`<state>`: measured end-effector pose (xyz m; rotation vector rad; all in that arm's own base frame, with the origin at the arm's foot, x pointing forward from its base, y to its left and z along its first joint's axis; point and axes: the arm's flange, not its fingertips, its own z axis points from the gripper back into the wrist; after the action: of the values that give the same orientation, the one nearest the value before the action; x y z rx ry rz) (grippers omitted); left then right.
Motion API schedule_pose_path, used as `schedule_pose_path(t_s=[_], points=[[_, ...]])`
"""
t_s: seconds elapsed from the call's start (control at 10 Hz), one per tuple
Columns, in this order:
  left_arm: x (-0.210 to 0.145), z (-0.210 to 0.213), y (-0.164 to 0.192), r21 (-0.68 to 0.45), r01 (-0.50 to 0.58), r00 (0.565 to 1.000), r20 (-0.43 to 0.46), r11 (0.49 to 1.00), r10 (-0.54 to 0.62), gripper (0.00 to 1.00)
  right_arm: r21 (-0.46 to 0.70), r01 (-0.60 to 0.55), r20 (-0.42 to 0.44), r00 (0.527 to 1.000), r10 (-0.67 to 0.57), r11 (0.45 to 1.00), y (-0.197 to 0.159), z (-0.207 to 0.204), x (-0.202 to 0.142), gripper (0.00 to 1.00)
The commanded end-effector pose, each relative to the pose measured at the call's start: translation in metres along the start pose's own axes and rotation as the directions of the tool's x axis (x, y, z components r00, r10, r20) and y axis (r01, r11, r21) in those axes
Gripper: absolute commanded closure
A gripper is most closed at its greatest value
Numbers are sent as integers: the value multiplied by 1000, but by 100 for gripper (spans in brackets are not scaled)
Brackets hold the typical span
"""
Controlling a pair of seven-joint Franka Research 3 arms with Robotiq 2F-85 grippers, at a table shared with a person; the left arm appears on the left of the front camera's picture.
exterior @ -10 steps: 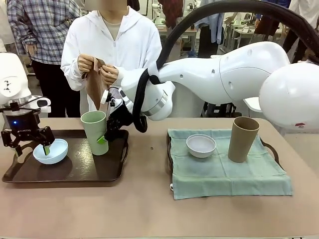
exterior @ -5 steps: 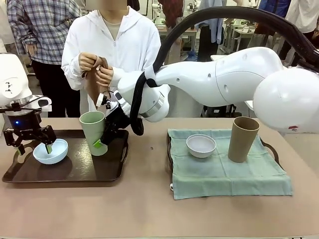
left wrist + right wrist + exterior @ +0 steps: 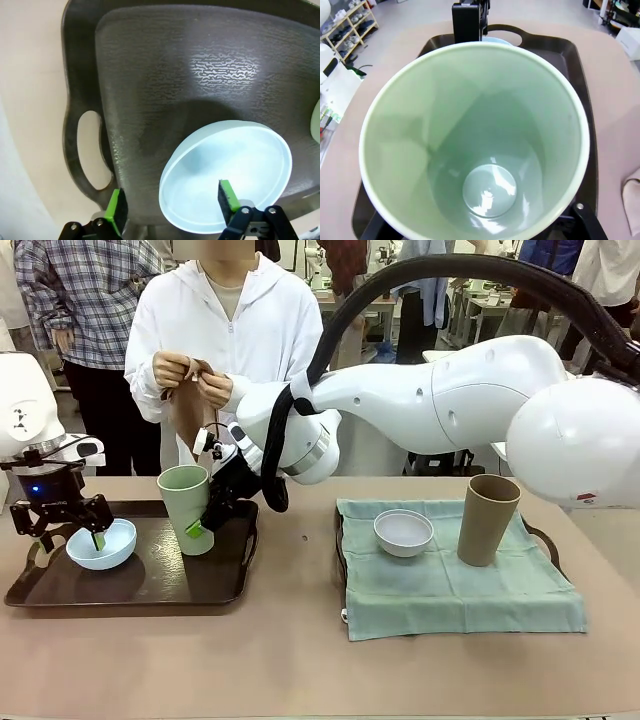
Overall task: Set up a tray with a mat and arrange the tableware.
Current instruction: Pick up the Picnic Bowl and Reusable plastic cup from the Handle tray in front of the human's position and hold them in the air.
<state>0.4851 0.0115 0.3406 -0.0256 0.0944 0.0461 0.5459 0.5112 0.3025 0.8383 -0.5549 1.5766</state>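
Observation:
On the dark tray [image 3: 150, 585] at the left stand a pale blue bowl [image 3: 102, 545] and a light green tumbler [image 3: 188, 505]. My left gripper [image 3: 68, 538] straddles the bowl's [image 3: 225, 170] left rim, open, with one pad inside the bowl and the other outside over the tray, clear of the wall. My right gripper [image 3: 198, 525] reaches across from the right and is shut on the tumbler's [image 3: 475, 145] lower body. A second tray [image 3: 541, 536] at the right carries a green mat [image 3: 450, 595], a greyish white bowl [image 3: 403, 532] and a tan tumbler [image 3: 487, 520].
A person in a white hoodie stands at the far side behind the left tray, both hands [image 3: 195, 375] working a brown cloth [image 3: 185, 415]. My right arm [image 3: 440, 400] spans the table's middle above the surface. Bare tabletop [image 3: 300, 660] runs along the near edge.
My right arm has swung a little to the left and its gripper has closed on the green tumbler, which shifted slightly left. The left gripper stays at the blue bowl.

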Motion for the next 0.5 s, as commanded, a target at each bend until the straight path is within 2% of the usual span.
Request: schedule_pose_path(t_s=[0.0, 0.1, 0.2, 0.3, 0.4], points=[[5, -1, 3, -19, 40, 999, 19, 999, -39, 55, 13, -4, -3, 1000, 4, 1000, -10, -2, 3, 100], [6, -1, 4, -19, 44, 999, 20, 999, -44, 97, 9, -3, -2, 1000, 3, 1000, -11, -2, 3, 65], [5, -3, 5, -20, 43, 999, 22, 999, -43, 100, 8, 2, -2, 1000, -2, 1000, -10, -2, 3, 100], [5, -2, 6, -22, 43, 999, 22, 999, -42, 71, 8, 2, -4, 1000, -2, 1000, -10, -2, 2, 78], [4, -2, 6, -21, 41, 999, 22, 999, -41, 100, 6, 3, -8, 1000, -3, 1000, -10, -2, 2, 100]])
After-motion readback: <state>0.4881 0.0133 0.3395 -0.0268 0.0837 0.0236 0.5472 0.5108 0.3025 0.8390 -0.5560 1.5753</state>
